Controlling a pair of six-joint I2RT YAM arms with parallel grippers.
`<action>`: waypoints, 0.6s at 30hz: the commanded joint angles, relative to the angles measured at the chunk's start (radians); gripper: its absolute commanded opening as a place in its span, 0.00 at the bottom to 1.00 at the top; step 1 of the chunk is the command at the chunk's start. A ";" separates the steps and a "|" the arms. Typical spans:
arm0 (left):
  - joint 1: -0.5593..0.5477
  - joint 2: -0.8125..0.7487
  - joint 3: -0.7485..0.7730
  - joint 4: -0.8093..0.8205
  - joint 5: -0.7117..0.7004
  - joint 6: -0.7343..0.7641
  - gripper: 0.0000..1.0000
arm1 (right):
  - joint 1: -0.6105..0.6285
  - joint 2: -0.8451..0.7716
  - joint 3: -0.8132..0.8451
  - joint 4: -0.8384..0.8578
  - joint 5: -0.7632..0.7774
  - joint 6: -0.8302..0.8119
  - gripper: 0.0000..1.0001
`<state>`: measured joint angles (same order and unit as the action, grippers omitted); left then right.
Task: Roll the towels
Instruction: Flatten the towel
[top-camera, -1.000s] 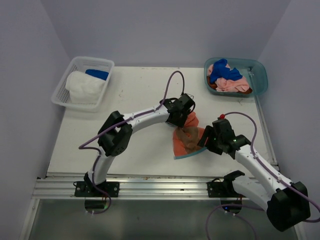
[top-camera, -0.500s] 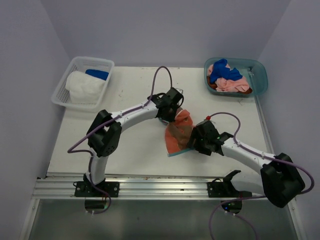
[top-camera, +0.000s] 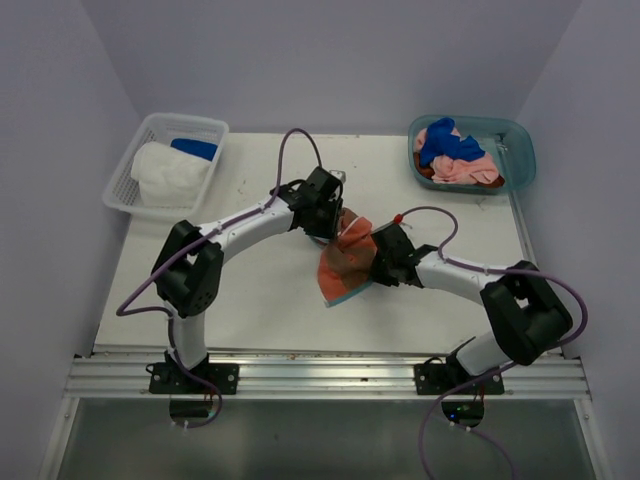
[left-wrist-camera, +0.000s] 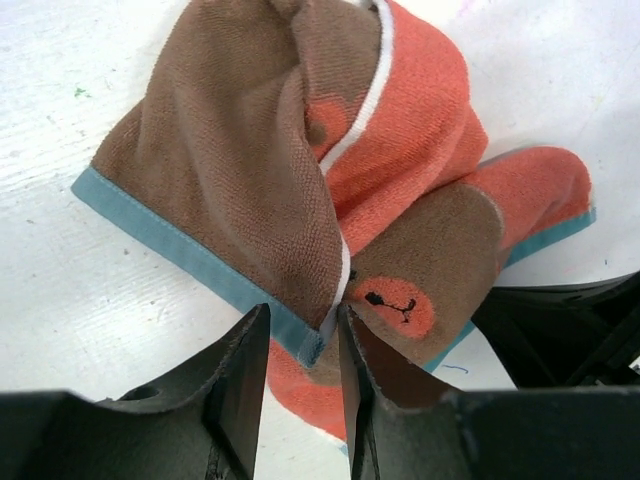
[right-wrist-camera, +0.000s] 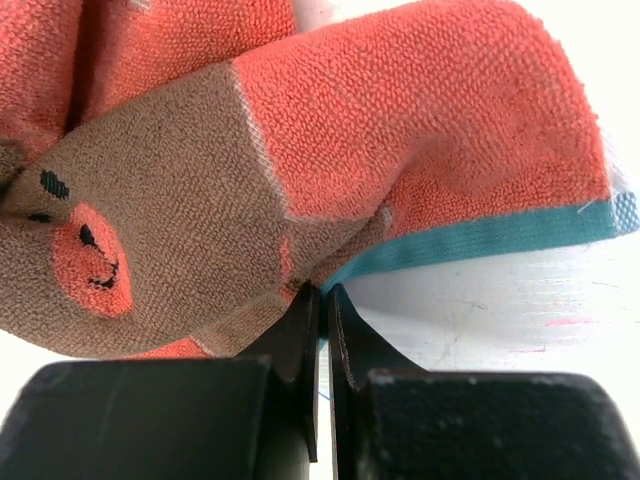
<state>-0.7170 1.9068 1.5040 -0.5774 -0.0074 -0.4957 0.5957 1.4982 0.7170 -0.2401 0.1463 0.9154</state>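
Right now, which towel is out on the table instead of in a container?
The brown-and-coral towel with the teal edge, crumpled mid-table. The rest sit in the white basket or the teal tub.

The left arm (top-camera: 245, 225) and the right arm (top-camera: 455, 275) are built alike: glossy white tube links between bulky black joint housings, each on a black base plate (top-camera: 195, 378). A thin purple cable (top-camera: 297, 131) loops free above each wrist, the right one beside a small red cap (top-camera: 398, 216). The left pincer (left-wrist-camera: 300, 320) and the right pincer (right-wrist-camera: 322, 295) have matte black, flat, tapering fingers.
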 joint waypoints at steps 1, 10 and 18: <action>0.025 -0.049 -0.011 0.054 0.027 0.011 0.36 | 0.004 -0.029 0.007 -0.014 0.073 -0.009 0.00; 0.044 -0.025 -0.007 0.079 0.057 0.016 0.10 | 0.003 -0.188 -0.115 -0.128 0.183 -0.013 0.00; 0.083 -0.086 -0.025 0.063 0.038 0.014 0.00 | -0.019 -0.314 -0.149 -0.249 0.286 -0.033 0.00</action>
<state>-0.6670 1.9026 1.4914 -0.5392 0.0341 -0.4862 0.5922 1.2346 0.5632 -0.4179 0.3313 0.9035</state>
